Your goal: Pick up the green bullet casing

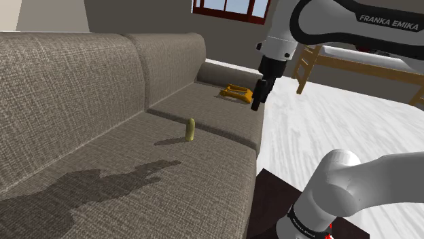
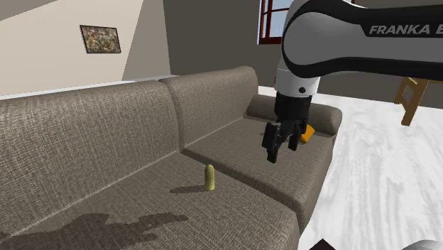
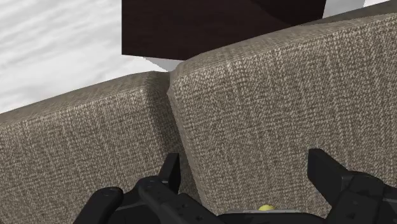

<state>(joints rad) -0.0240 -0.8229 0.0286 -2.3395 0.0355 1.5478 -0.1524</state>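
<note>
Hovering tool: the black tool (image 2: 281, 150) hangs in the air over the far seat cushion of the sofa (image 1: 81, 88), near the cushion's front edge, with its fingers pointing down.
Tool state: released; the fingers (image 3: 170, 170) stand apart, and between them lies bare cushion fabric.
Green bullet casing: an olive, yellow-green casing (image 1: 190, 130) stands upright on the nearer seat cushion, just beside the seam between the two cushions.
Casing and tool: well apart; the casing sits below the tool and toward the shoulder view's left, untouched.
Wrist view: a small yellow-green spot (image 3: 266, 207) shows low between the fingers; I cannot tell what it is.
Sofa: grey-brown woven cloth, two seat cushions and a tall back.
Orange object: it lies on the far cushion (image 1: 236, 90) near the armrest, and the second exterior view has it partly behind the tool.
Shadow: the arm's shadow (image 1: 81, 193) falls across the nearer cushion.
Stand: a dark box (image 1: 272, 204) just beside the sofa's front.
Floor: pale (image 1: 326, 129).
</note>
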